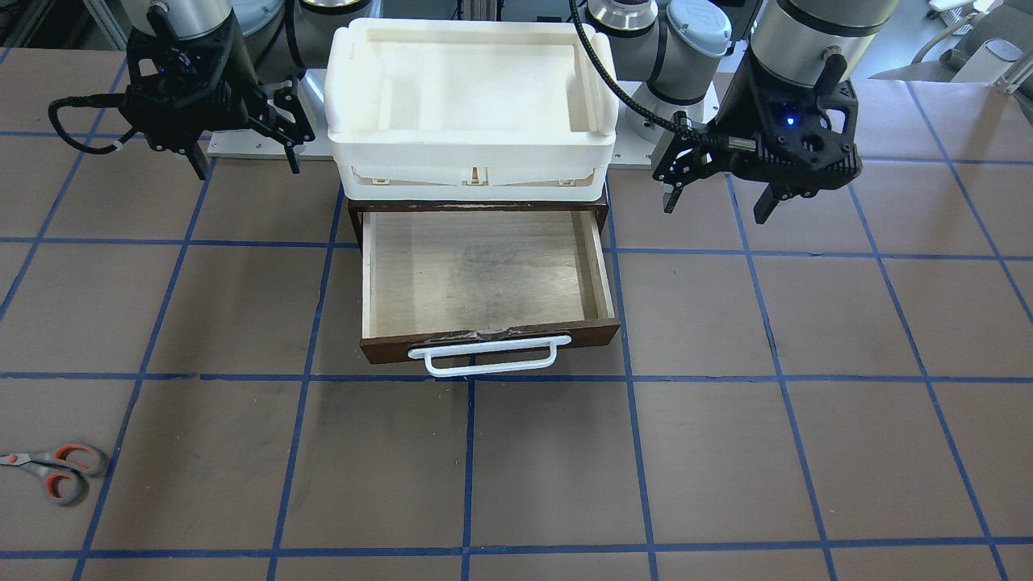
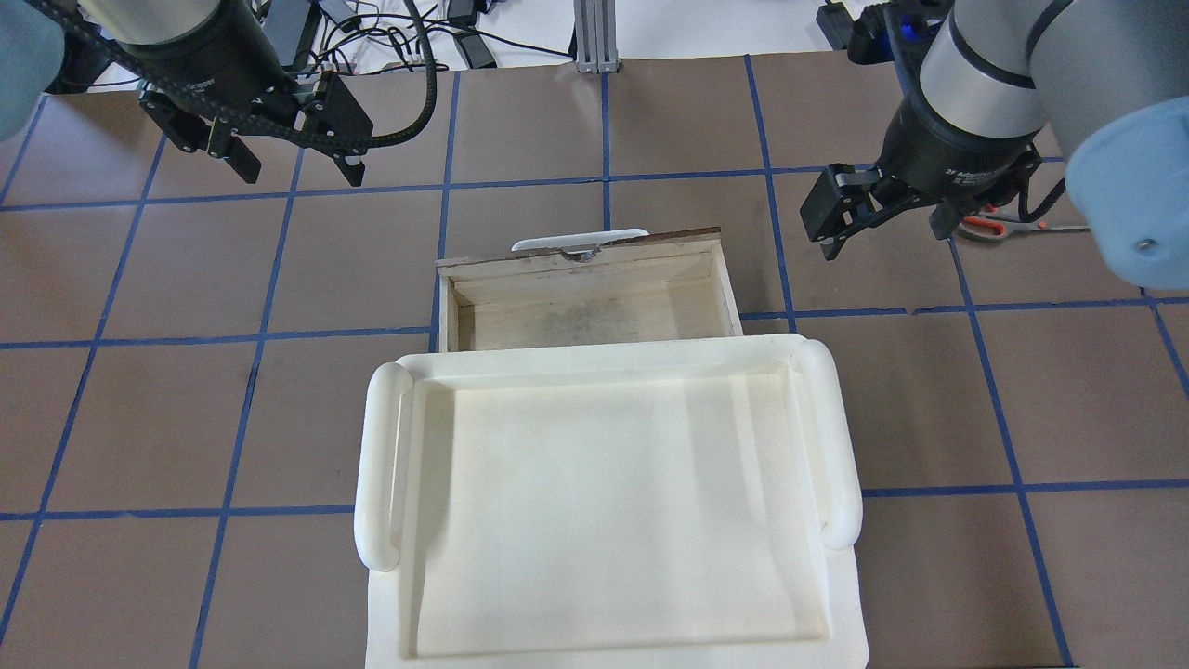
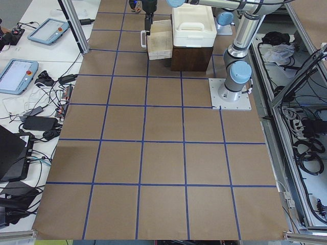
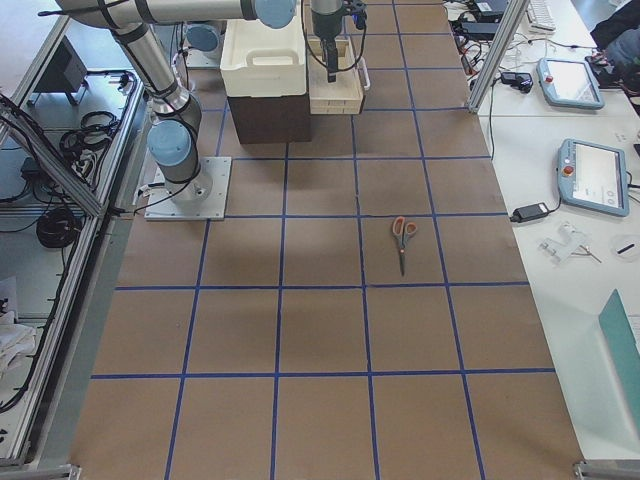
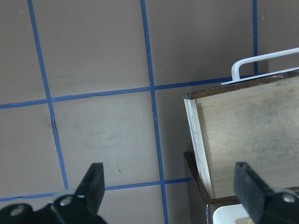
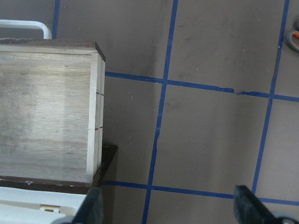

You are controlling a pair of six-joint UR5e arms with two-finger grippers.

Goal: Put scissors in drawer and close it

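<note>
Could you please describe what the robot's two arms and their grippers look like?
The left arm and right arm are silver-grey tubes with pale blue-grey joint caps. The left gripper and right gripper are black, two-fingered. A ribbed black cable runs to the left one, which shows a blue light; a thinner cable loops from the right.

- drawer (image 1: 484, 278) pulled out toward the camera – pale plywood floor bare, dark brown front, white bar handle (image 1: 484, 357) on the front
- white tray (image 1: 349, 153) sits on top of the dark cabinet behind the drawer
- scissors (image 1: 56, 470) flat on the table (image 1: 726, 452) at the view's lower left edge, well apart from the drawer, blades cut off by the frame
- right gripper (image 1: 247, 168) at upper left, jaws spread, nothing between them, above the table beside the tray
- left gripper (image 1: 716, 208) at upper right – jaws spread, holding nothing, beside the tray's other end
- blue tape grid on the brown table surface
</note>
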